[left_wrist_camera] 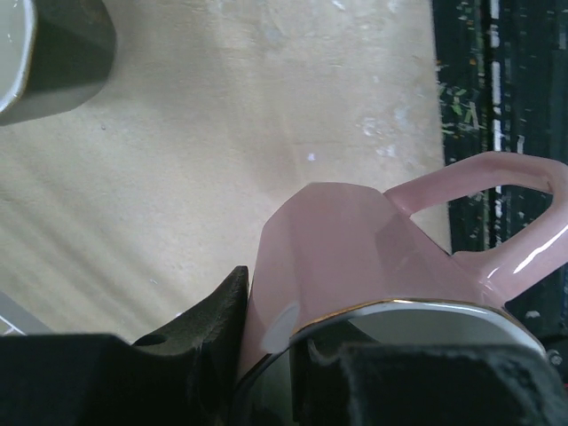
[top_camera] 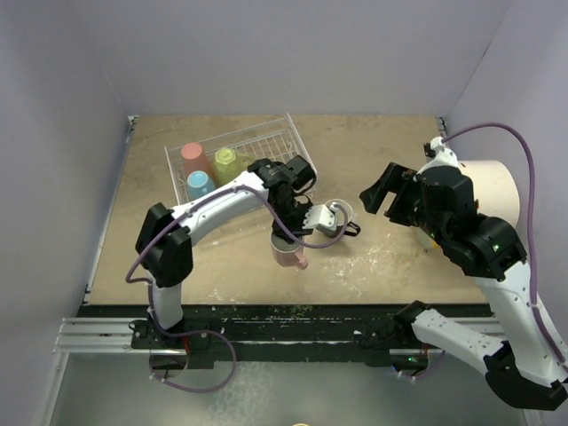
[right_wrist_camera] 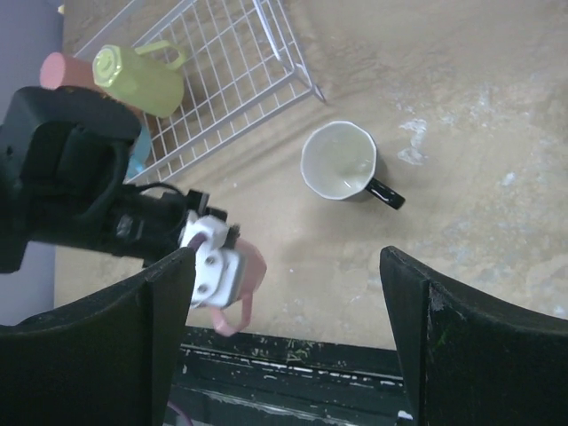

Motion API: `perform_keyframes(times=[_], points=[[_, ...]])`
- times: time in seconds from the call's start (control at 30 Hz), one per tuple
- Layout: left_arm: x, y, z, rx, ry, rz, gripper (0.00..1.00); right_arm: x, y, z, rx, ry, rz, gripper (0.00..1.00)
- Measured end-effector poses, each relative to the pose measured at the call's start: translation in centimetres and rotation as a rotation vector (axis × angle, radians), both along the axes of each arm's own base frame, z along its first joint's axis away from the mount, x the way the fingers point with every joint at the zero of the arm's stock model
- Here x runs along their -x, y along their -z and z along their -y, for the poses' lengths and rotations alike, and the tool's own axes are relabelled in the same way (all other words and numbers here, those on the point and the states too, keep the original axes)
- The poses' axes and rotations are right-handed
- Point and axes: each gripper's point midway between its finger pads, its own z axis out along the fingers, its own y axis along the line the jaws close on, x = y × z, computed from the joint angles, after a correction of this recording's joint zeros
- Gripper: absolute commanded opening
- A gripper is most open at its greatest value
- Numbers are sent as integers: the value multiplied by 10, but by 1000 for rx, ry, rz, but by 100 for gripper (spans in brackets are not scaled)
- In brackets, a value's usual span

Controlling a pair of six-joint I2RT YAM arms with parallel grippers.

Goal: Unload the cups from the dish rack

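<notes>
At the back left of the worktop (top_camera: 390,266) sits the white dish rack (top_camera: 264,142); three cups are in it at its left end; the coral-red cup (top_camera: 192,155) is at the back, the light blue cup (top_camera: 199,185) is just in front of it, and the yellow-green cup (top_camera: 225,164) is beside them on the right, showing its bottom.

Next comes the left arm, reaching out over the worktop in front of the rack; the left fingers (top_camera: 284,232) pinch the rim of the light pink cup (left_wrist_camera: 346,248), one finger outside the wall and one inside; the cup hangs low near the front edge, with its handle toward that edge (I cannot tell if it touches the worktop).

Just to the right stands the black cup (right_wrist_camera: 339,160), out of the rack, upright on the worktop, its pale inside facing up.

Further right, the right fingers (top_camera: 383,189) hover above the worktop; they are spread wide, with nothing between them.

Behind that arm, at the far right, is a big cream cylinder (top_camera: 493,182).
</notes>
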Motion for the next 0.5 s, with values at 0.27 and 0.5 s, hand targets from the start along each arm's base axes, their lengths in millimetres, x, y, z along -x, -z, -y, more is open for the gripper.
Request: perform_keyframes(times=[0.27, 0.5], points=[[-38, 42, 23, -30, -59, 77, 0, 6, 3, 9, 29, 30, -34, 87], [-59, 75, 34, -59, -95, 103, 0, 4, 4, 9, 36, 34, -42, 88]])
